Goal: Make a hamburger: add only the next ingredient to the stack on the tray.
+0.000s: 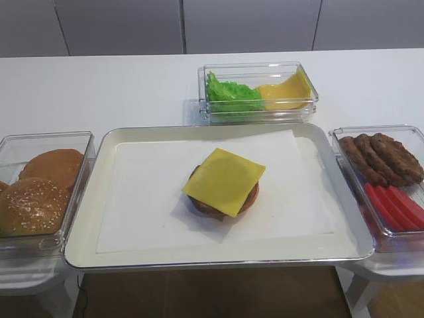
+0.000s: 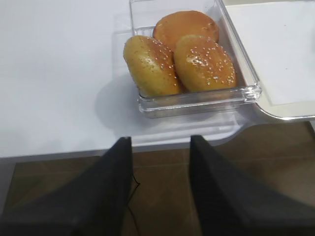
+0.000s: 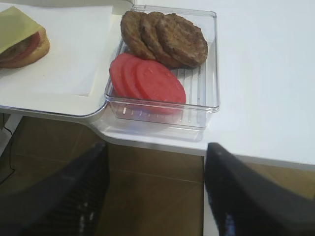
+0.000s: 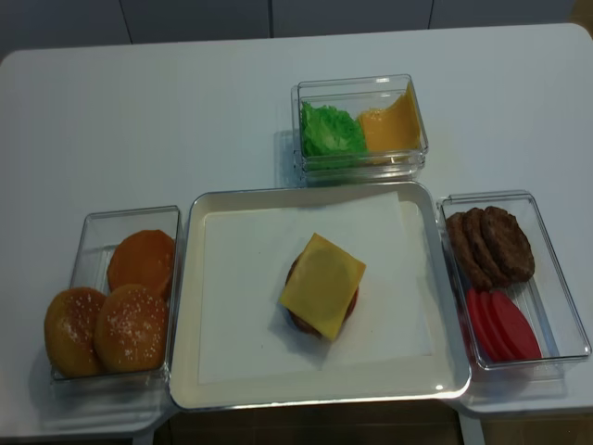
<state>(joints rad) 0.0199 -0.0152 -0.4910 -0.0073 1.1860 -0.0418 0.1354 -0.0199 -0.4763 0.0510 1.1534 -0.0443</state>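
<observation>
The square, floppy yellow cheese slice (image 1: 224,181) is lying draped over the round stack (image 1: 222,202), mid-tray (image 1: 86,218) on white paper liner. My right claw (image 3: 156,194) is hanging open and empty off the tray's right corner; my left claw (image 2: 161,189) is likewise gaping, holding nothing.

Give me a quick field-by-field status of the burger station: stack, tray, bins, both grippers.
stack: cheese slice lies on top of the patty, corners overhanging, turned diamond-wise
tray: tray holds the stack near the middle of its paper liner
back bin: lettuce on the left, spare cheese on the right
right bin: patties at the far end, tomato slices at the near end
left bin: bun halves, three in all
left gripper: open, empty, off the table's edge
right gripper: open, empty, off the table's edge
</observation>
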